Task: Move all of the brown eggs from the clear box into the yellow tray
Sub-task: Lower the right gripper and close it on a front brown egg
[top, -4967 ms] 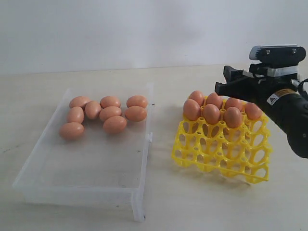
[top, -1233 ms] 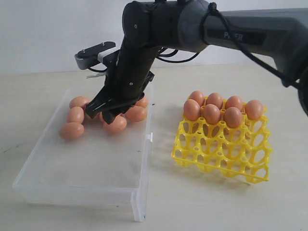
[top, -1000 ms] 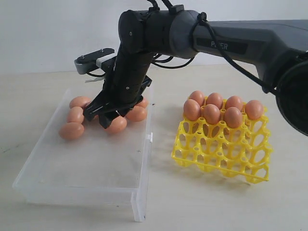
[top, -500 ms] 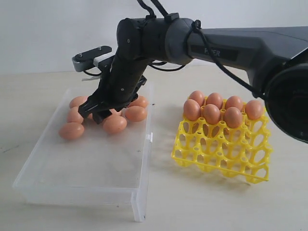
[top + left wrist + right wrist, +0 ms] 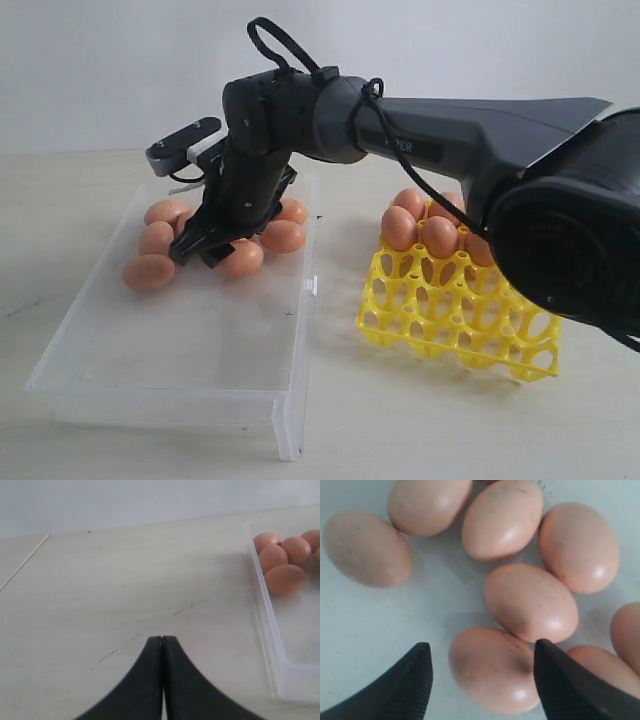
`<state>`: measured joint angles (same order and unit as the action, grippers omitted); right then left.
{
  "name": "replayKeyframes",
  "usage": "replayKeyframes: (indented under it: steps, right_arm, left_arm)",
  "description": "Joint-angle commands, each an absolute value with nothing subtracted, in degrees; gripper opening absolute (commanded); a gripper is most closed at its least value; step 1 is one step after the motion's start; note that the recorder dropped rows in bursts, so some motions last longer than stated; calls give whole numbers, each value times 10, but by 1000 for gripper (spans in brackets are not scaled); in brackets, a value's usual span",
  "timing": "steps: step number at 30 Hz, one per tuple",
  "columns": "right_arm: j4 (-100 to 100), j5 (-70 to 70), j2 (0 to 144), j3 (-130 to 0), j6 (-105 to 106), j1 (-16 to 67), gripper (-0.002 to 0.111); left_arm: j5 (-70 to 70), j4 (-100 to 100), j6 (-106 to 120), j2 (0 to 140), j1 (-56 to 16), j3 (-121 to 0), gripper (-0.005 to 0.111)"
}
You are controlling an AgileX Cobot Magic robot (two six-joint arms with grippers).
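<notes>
Exterior view: clear box (image 5: pixel 180 345) on pale tabletop (image 5: pixel 420 430); white wall (image 5: pixel 100 70).

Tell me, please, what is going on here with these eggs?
The right gripper is open, coming down above the smooth brown eggs in the shallow clear plastic box, its fingers not yet around an egg. Several brown eggs already sit in the bright yellow plastic lattice tray. The left gripper is shut, above the table.

Eggs (image 5: pixel 148 271) lie in the box (image 5: pixel 150 400), left of the tray (image 5: pixel 470 330).
</notes>
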<state>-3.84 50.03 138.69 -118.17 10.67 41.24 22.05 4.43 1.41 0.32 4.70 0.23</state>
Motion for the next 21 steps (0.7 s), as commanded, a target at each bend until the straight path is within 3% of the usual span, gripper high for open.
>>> replayKeyframes:
  steps: [1,21]
  right_arm:
    - [-18,501,1395,-1189,102,413,58]
    - [-54,512,1418,-1184,99,415,54]
  left_arm:
    - [217,40,13,0,44,0,0]
    - [217,40,13,0,44,0,0]
